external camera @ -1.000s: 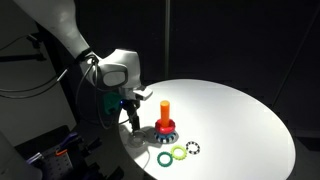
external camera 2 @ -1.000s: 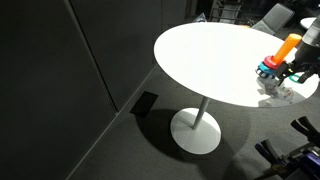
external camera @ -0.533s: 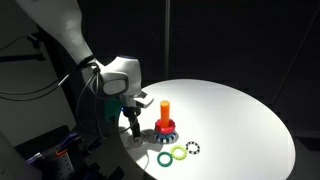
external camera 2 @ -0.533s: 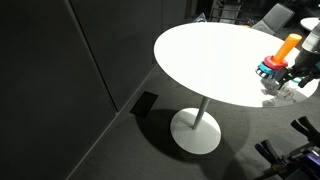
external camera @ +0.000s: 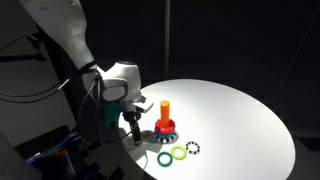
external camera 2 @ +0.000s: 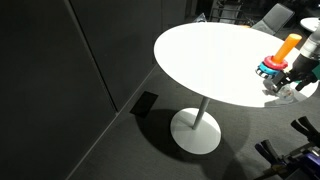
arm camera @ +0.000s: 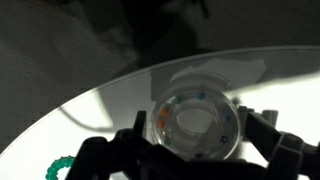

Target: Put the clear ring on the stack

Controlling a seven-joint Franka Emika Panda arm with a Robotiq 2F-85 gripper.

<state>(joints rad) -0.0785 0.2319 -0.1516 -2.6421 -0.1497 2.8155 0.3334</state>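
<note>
The clear ring (arm camera: 195, 125) lies on the white table, seen from above in the wrist view, with small coloured beads in its rim. My gripper (arm camera: 200, 130) is down around it, one finger (arm camera: 143, 125) on each side with thin gaps showing, so it is open. In both exterior views the gripper (external camera: 133, 133) (external camera 2: 285, 82) sits low at the table's edge, just beside the stack (external camera: 165, 118) (external camera 2: 287, 50), an orange peg with red and dark blue rings at its foot. The clear ring itself shows only faintly under the gripper in the first exterior view, and between the fingers in the second.
Three loose rings lie on the round white table (external camera: 230, 110) in front of the stack: a dark teal one (external camera: 164, 158), a light green one (external camera: 179, 153) and a black spotted one (external camera: 194, 149). The teal ring also shows in the wrist view (arm camera: 57, 168). The table edge is close to the gripper.
The gripper has moved down toward the table next to the stack. The stack and the loose rings have not moved.
</note>
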